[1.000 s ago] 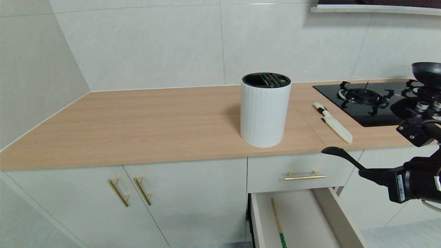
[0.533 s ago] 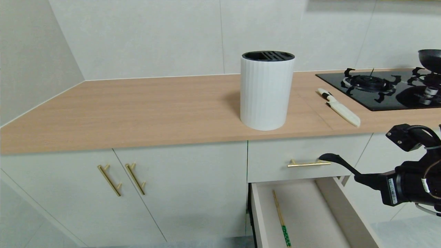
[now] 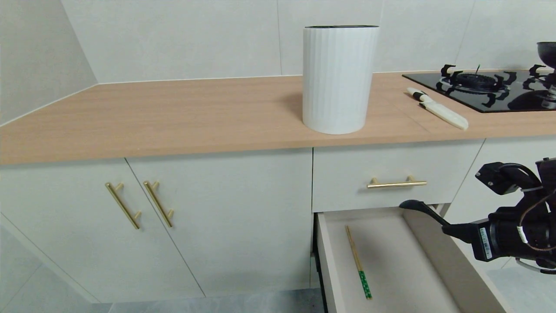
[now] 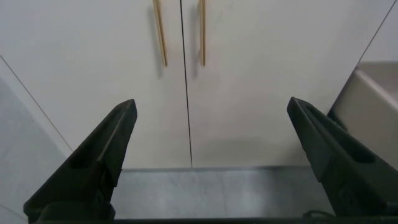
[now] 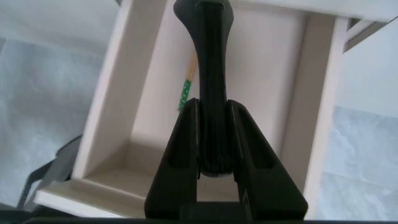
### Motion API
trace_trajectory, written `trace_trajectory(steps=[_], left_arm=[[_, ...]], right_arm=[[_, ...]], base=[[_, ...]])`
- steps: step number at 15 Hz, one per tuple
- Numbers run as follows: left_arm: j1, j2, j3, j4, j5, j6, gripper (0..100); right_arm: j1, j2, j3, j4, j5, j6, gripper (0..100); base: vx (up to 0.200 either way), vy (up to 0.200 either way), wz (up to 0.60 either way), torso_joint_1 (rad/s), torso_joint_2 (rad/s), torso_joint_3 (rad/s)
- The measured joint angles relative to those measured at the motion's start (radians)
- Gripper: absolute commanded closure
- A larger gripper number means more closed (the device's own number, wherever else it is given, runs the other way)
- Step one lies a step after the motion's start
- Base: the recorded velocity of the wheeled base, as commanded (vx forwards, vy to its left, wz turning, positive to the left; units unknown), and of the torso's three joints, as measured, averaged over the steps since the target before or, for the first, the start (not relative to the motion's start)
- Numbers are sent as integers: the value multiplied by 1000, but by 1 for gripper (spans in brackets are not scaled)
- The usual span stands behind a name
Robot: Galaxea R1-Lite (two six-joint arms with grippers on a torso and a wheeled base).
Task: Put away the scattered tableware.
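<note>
My right gripper is shut on a black spoon-like utensil, whose head hangs over the back right corner of the open drawer. In the right wrist view the utensil sticks out from the gripper above the drawer. A pair of green-tipped chopsticks lies on the drawer floor, also seen as chopsticks beside the utensil. A white-sheathed knife lies on the counter, right of the white ribbed utensil holder. My left gripper is open, facing the cabinet doors.
A black gas hob with a dark pot sits at the counter's right end. A shut drawer with a gold handle is just above the open one. Two cabinet doors with gold handles are to the left.
The head camera has dropped, so the whole picture shifted up. Relative to the counter, my right gripper has come down with the black utensil, from counter-edge height to the open drawer's mouth.
</note>
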Motion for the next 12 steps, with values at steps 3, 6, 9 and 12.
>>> trace_trajectory(steps=[3, 6, 9, 12], left_arm=[[0, 0, 0, 0, 0, 0, 0], [0, 0, 0, -1, 0, 0, 0], [0, 0, 0, -1, 0, 0, 0], [0, 0, 0, -1, 0, 0, 0]], right_arm=[[1, 11, 1, 0, -1, 0, 100], [1, 27, 3, 0, -1, 0, 100], [0, 37, 4, 0, 0, 1, 100], [1, 62, 5, -5, 0, 2, 100]], base=[[0, 0, 0, -113, 417, 305], [0, 0, 0, -32, 137, 85], [0, 0, 0, 0, 0, 0], [0, 0, 0, 0, 0, 0]])
